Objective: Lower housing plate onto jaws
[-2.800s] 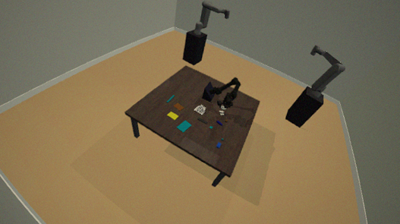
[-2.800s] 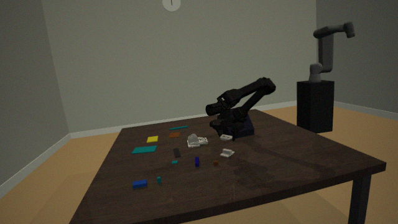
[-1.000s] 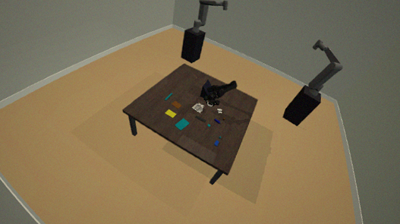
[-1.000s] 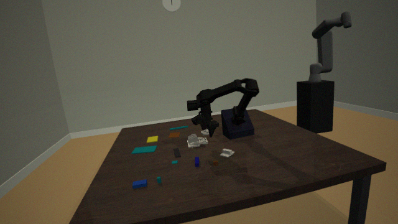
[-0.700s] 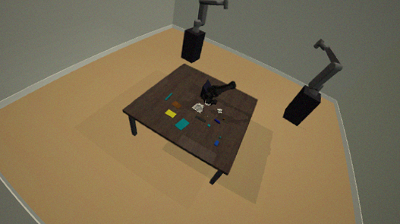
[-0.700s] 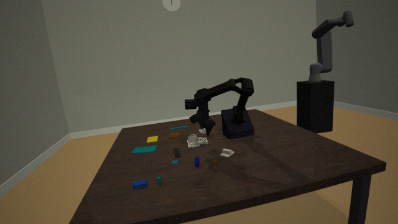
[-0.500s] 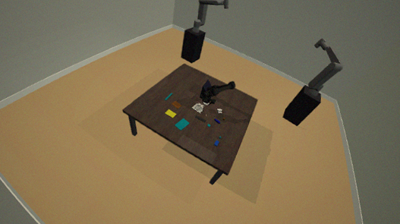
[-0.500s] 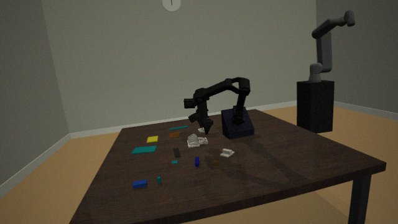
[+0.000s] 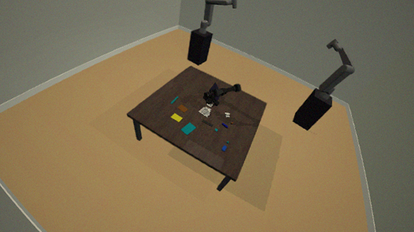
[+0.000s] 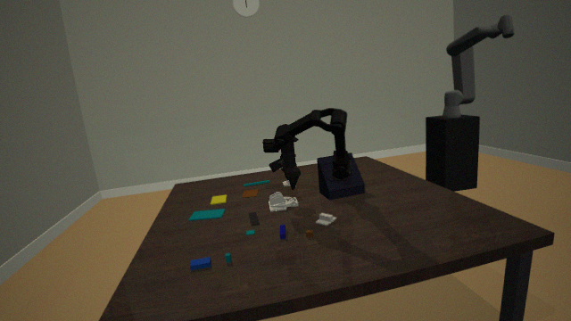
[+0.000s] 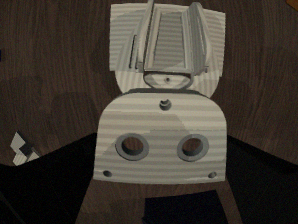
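Observation:
My gripper (image 9: 210, 102) (image 10: 292, 185) (image 11: 160, 141) is shut on the white housing plate (image 9: 209, 105) (image 10: 285, 183) (image 11: 165, 119), one finger at each side. The plate has two large round holes and three small ones. It is held above the table, beside the white base assembly (image 9: 204, 112) (image 10: 277, 205) (image 11: 120, 42). In the wrist view, the plate's rounded edge overlaps the near end of the base. Two upright jaws (image 11: 145, 37) (image 11: 201, 37) stand on the base. The plate hides whatever is beneath it; I cannot make out the jaw stubs or pins.
A small white part (image 9: 227, 114) (image 10: 326, 219) (image 11: 19, 142) lies to one side. The arm's dark blue mount (image 10: 345, 190) (image 11: 185, 207) is close behind the plate. An orange tile (image 9: 182, 108) (image 10: 250, 193), a yellow tile (image 9: 177, 117) (image 10: 219, 200) and several small blocks lie on the table.

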Tool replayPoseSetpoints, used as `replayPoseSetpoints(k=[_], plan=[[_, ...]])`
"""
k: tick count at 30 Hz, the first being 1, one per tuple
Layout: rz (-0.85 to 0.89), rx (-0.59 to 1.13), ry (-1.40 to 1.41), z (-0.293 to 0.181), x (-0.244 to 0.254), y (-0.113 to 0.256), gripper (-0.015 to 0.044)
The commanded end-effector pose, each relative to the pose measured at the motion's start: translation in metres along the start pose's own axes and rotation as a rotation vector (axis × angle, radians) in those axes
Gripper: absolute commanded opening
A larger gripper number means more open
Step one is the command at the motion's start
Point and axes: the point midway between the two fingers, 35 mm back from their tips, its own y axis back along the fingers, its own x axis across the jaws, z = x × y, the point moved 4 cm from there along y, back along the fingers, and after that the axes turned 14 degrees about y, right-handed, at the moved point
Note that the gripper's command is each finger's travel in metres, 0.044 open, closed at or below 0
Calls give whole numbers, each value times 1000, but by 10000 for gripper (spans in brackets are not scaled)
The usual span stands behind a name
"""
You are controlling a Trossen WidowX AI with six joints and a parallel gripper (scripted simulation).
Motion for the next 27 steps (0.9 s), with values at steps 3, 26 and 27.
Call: replayPoseSetpoints(k=[3,26,27], plan=[[7,-4,-35,-5,-15,0,351],[7,-4,-35,-5,-15,0,351],[7,-4,-35,-5,-15,0,351]])
